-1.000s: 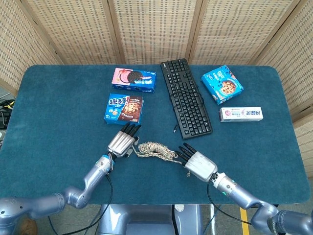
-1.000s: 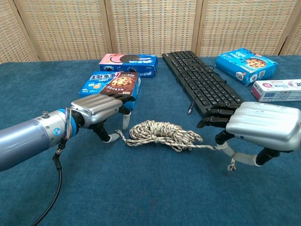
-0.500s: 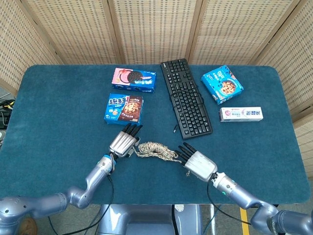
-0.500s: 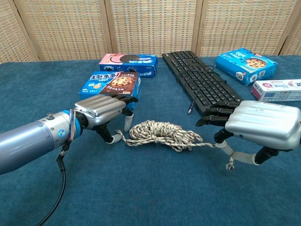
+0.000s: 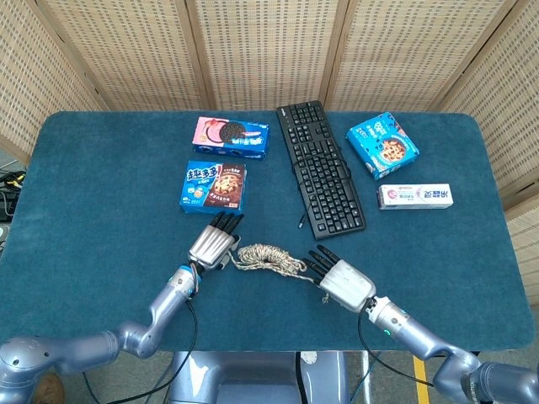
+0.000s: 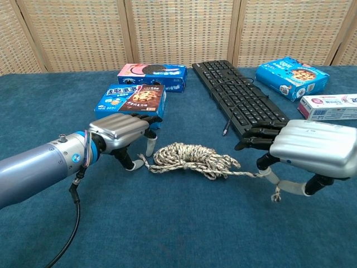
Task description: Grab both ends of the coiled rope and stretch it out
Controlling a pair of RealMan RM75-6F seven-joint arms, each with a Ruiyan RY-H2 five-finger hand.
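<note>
The coiled rope (image 5: pixel 265 256) (image 6: pixel 189 157) lies on the blue table between my two hands. My left hand (image 5: pixel 212 244) (image 6: pixel 119 133) hovers over the coil's left end, with thumb and a finger straddling that end and a gap still showing between them. My right hand (image 5: pixel 346 283) (image 6: pixel 313 147) is at the coil's right end. There the strand runs from the coil to the fingers (image 6: pixel 268 174), pinched against the thumb, and its frayed tail (image 6: pixel 275 195) hangs below the hand.
A black keyboard (image 5: pixel 320 167) lies just beyond the rope, its cable end near the coil. Two cookie boxes (image 5: pixel 214 185) (image 5: pixel 231 137) sit behind my left hand. Another cookie box (image 5: pixel 382 145) and a toothpaste box (image 5: pixel 413 196) sit at the right.
My left hand has edged a little closer to the rope's left end. The right hand and the coil have barely moved.
</note>
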